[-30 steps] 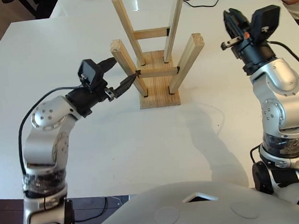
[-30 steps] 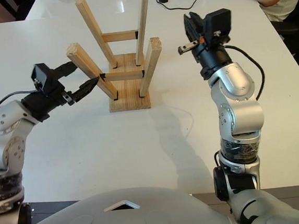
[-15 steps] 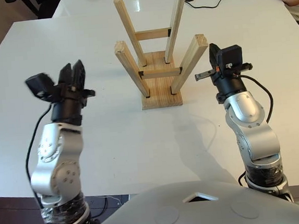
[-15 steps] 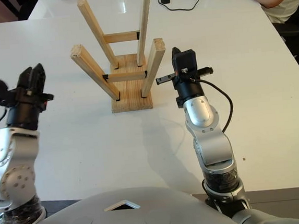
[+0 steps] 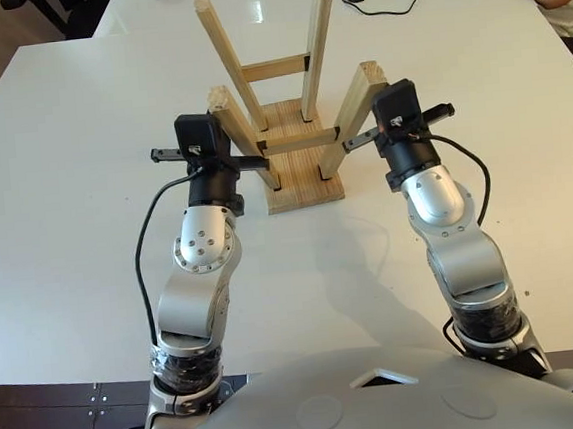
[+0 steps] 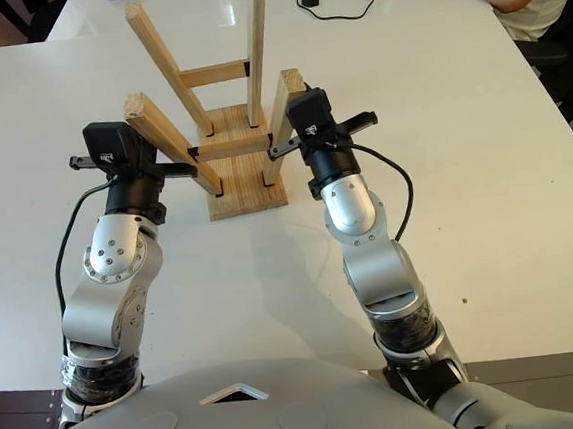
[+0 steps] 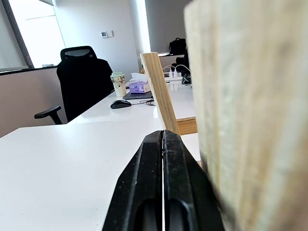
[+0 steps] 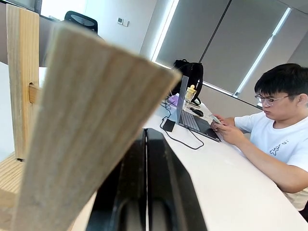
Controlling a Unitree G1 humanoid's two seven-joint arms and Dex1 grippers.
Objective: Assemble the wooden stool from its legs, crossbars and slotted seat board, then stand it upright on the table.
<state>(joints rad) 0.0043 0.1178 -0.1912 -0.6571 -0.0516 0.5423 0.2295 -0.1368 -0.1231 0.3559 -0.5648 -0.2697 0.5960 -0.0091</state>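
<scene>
Wooden stool [image 5: 288,114]: assembled and inverted on the white table [image 5: 84,192].

1. Slotted seat board [image 5: 304,188]: lies flat on the table and forms the base of the stool.
2. Legs: all four rise from the seat board and splay outward.
3. Crossbars: the lower crossbar [image 5: 298,141] joins the two near legs. The upper crossbar [image 5: 274,70] joins the two far legs.
4. Left gripper [image 7: 163,137]: fingers pressed together with nothing between them. It sits just beside the stool's near-left leg [image 5: 237,128], on that leg's outer side.
5. Right gripper [image 8: 146,137]: fingers pressed together with nothing between them. It sits just beside the stool's near-right leg [image 5: 358,108], on that leg's outer side.
6. Contact between either gripper and its adjacent leg cannot be determined.
</scene>
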